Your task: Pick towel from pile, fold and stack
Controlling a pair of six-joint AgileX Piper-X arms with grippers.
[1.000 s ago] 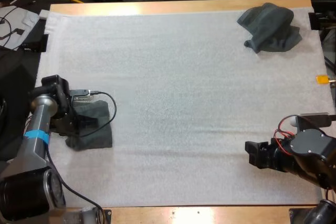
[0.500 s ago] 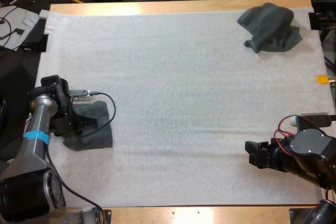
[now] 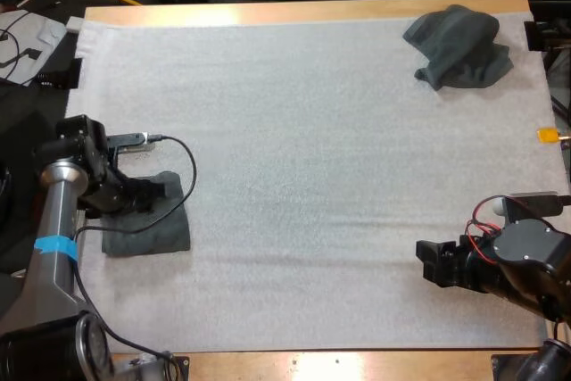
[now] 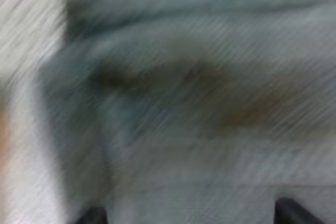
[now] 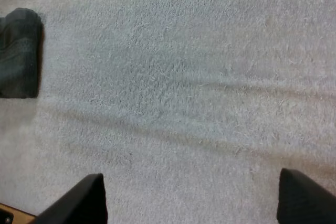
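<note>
White mat (image 3: 294, 131) carries a folded towel (image 3: 152, 236) at its near left, just under the left gripper (image 3: 161, 194), jaws apart. Crumpled towel (image 3: 459, 46) sits in the far right corner, well apart from both arms; the right gripper (image 3: 434, 265), jaws apart over bare mat, looks nearer

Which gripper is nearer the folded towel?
Left. The left gripper hangs directly over the folded towel; the right gripper is far off across the mat.
</note>
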